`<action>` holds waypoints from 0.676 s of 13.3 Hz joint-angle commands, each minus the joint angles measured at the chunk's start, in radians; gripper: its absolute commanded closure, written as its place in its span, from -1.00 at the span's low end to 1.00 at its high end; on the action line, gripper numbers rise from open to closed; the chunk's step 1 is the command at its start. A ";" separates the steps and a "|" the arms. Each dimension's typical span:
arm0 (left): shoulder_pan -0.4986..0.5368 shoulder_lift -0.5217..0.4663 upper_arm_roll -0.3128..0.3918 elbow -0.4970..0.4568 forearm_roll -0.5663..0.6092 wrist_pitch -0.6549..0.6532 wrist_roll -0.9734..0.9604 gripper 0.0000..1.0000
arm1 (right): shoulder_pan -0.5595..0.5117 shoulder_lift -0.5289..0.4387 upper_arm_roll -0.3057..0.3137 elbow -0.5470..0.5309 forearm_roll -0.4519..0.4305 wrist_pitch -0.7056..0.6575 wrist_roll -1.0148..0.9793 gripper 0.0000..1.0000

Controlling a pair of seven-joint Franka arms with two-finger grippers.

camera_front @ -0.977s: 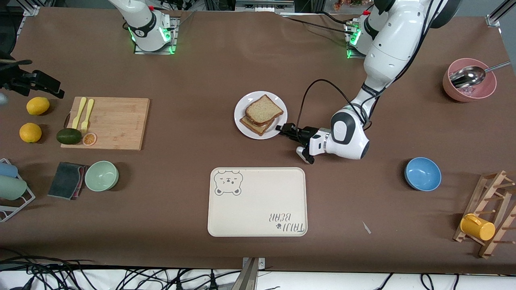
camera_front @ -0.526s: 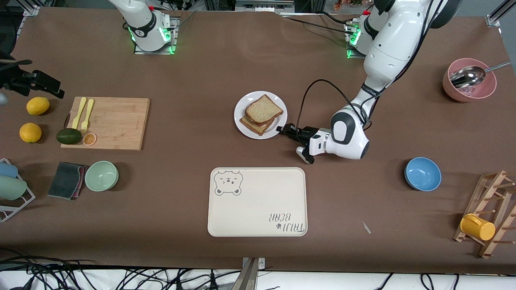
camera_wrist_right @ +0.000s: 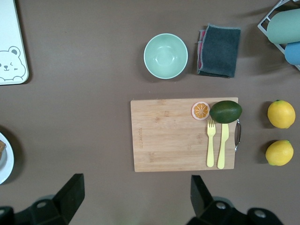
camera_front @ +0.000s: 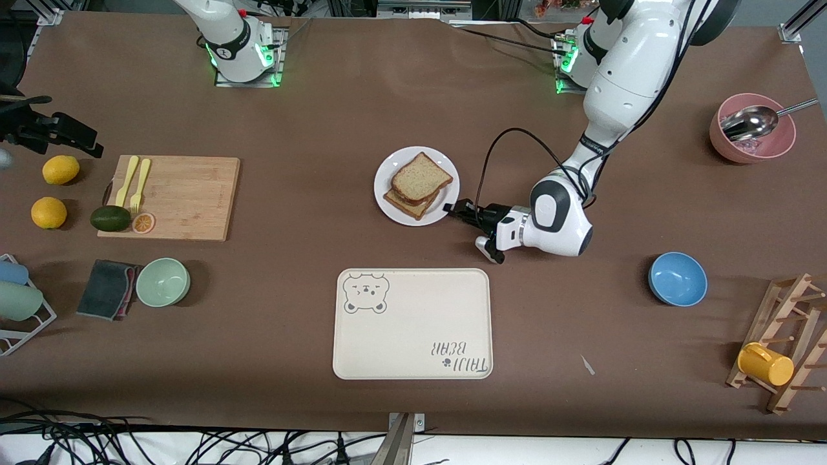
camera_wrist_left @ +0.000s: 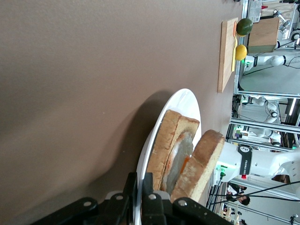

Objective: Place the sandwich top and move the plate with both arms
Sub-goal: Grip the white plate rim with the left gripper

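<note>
The round white plate (camera_front: 387, 200) sits mid-table, its rim at about four o'clock pinched by the left gripper (camera_front: 452, 210). The speckled brown sandwich top (camera_front: 421, 177) already caps the stack. The right gripper (camera_wrist_right: 136, 199), spread, waits above the wooden cutting board (camera_wrist_right: 173, 136).

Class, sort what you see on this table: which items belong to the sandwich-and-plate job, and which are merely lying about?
Belonging to the job:
sandwich top, on the stack
plate
left end effector, shut on the plate's rim
right end effector, open above the cutting board

Lying about:
cutting board
bear tray
green bowl
blue bowl
lemons
</note>
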 commanded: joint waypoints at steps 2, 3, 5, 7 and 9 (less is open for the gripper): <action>-0.002 -0.011 0.007 0.000 -0.036 -0.009 -0.005 0.86 | -0.003 0.005 0.004 0.023 0.015 -0.020 0.006 -1.00; -0.002 -0.011 0.007 0.000 -0.036 -0.009 -0.005 0.90 | -0.003 0.005 0.004 0.023 0.015 -0.020 0.006 -1.00; -0.002 -0.011 0.007 0.000 -0.036 -0.009 -0.006 0.90 | -0.003 0.005 0.004 0.023 0.015 -0.020 0.006 -1.00; 0.001 -0.011 0.007 0.000 -0.036 -0.024 -0.005 0.93 | -0.003 0.005 0.004 0.023 0.015 -0.020 0.006 -1.00; 0.004 -0.014 0.007 0.000 -0.036 -0.038 -0.003 0.97 | -0.003 0.005 0.009 0.023 0.015 -0.020 0.006 -1.00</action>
